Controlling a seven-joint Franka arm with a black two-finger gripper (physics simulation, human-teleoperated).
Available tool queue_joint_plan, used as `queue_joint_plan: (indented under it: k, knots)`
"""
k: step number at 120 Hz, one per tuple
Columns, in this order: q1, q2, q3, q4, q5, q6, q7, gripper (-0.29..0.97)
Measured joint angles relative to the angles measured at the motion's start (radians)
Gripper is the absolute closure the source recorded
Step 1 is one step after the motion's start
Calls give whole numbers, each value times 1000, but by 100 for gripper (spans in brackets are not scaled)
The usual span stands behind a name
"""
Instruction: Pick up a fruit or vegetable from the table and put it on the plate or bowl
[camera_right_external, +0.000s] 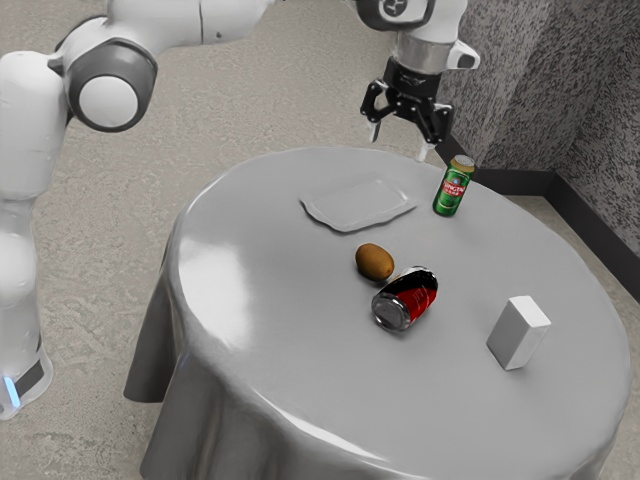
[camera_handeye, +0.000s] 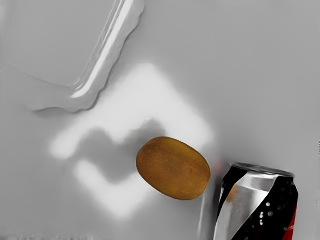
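Robot arm reaching in from the exterior view's upper left, gripper (camera_right_external: 405, 128) pointing down above the round table's (camera_right_external: 260, 330) far edge, fingers spread wide.
The brown kiwi (camera_right_external: 374, 261) lies near the table's middle, apart from the pale plate (camera_right_external: 330, 212) and just beside a crushed red-and-black can (camera_right_external: 406, 298). A green can (camera_right_external: 454, 186) stands upright near the far edge, below the gripper. A white box (camera_right_external: 518, 332) sits toward the exterior view's right.

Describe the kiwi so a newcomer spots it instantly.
On the round grey-draped table, look near the middle, between the pale plate and the dented red-and-black can lying on its side. The kiwi is the only brown, oval thing there; its neighbours are grey or metallic.
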Motion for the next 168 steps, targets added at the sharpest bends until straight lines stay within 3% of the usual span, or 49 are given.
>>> queue_joint_plan:
  k: [19,50,91,168]
  knots:
    - [-1,7,0,-10,-14,16,-187,0]
    - [-5,-120,33,-385,-73,217,-410,0]
    - [-5,-182,28,-571,-93,401,-625,0]
    - [-15,-80,29,-582,-97,512,-835,0]
